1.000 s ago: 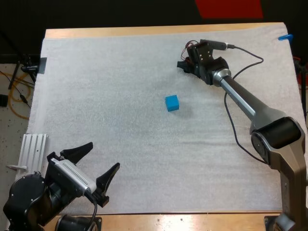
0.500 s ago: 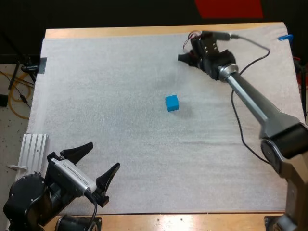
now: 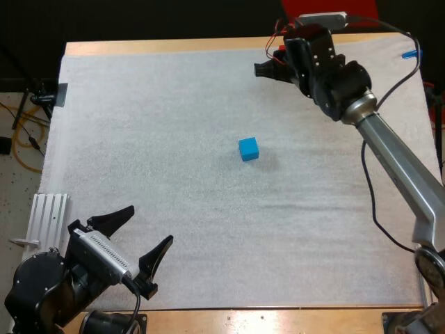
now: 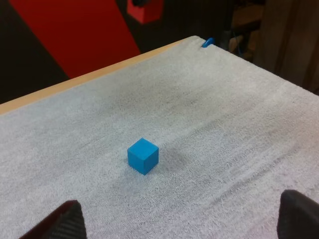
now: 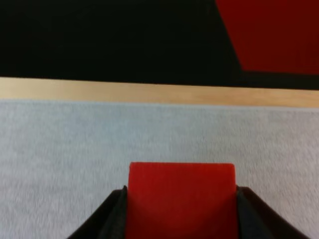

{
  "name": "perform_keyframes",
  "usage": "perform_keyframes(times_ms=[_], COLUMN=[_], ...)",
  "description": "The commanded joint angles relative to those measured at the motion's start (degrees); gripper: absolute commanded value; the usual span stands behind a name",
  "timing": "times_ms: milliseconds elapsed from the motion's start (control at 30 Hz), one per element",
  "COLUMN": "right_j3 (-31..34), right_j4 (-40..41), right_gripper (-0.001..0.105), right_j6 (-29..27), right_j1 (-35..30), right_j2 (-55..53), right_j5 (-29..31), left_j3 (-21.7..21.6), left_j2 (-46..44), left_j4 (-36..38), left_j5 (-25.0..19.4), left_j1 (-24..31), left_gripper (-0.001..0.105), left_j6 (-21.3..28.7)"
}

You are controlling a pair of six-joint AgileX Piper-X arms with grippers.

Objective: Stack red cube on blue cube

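Red cube [image 5: 182, 194] clamped betw fingers of R gripper [image 5: 180, 211], up near far edge of mat [image 3: 139, 139], well apart from blue cube [image 3: 248, 148] at mat centre. Step: carry phase, grasp done. Next: bring red over blue, square up faces, lower, let go. L gripper [image 3: 148, 225] spread wide, empty, at near-left corner of table [image 3: 174, 46]. No readable text/brand.

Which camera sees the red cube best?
The right wrist view: the red cube sits big and close, squeezed between the fingers. The left wrist view shows it small and far off, past the blue cube. In the high view the right gripper hides it.
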Motion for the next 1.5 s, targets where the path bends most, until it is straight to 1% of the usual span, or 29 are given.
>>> perform_keyframes(times_ms=[0,67,133,167,200,333,433,567,733,900,1133,1467], right_j3=[-0.61,0.47,3.92,4.67,7.51,15.51,20.24,24.03,28.42,30.84,30.89,30.89], right_j4=[2.14,2.68,1.25,0.48,-1.39,-6.44,-8.92,-11.96,-16.75,-20.36,-23.62,-24.95], right_gripper=[0.008,0.008,0.008,0.008,0.008,0.008,0.008,0.008,0.008,0.008,0.008,0.008], right_j6=[-0.59,-1.64,-3.2,-3.27,-3.26,-2.28,-2.28,-2.28,2.2,2.39,2.56,3.81], right_j1=[0.45,1.32,2.83,3.07,3.79,6.18,8.24,11.11,13.37,13.38,13.38,13.38], right_j2=[-1.4,-2.66,-4.6,-4.93,-5.87,-8.56,-9.24,-9.23,-8.7,-7.36,-3.84,-0.74], right_j5=[-0.71,-0.73,-0.62,-0.42,-0.56,-0.56,-0.56,-0.56,-0.41,-0.43,-0.58,-0.58], left_j3=[-0.34,-0.34,-0.34,-0.34,-0.34,-0.34,-0.34,-0.34,-0.34,-0.34,-0.34,-0.34], left_j2=[0.23,0.23,0.23,0.23,0.23,0.23,0.23,0.23,0.23,0.23,0.23,0.23], left_j4=[-0.55,-0.55,-0.55,-0.55,-0.55,-0.55,-0.55,-0.55,-0.55,-0.55,-0.55,-0.55], left_j5=[0.3,0.3,0.3,0.3,0.3,0.3,0.3,0.3,0.3,0.3,0.3,0.3], left_j1=[-0.31,-0.31,-0.31,-0.31,-0.31,-0.31,-0.31,-0.31,-0.31,-0.31,-0.31,-0.31], left_gripper=[0.075,0.075,0.075,0.075,0.075,0.075,0.075,0.075,0.075,0.075,0.075,0.075], left_j6=[-0.53,-0.2,0.12,0.15,0.13,0.3,0.3,0.3,0.3,0.3,0.46,0.74])
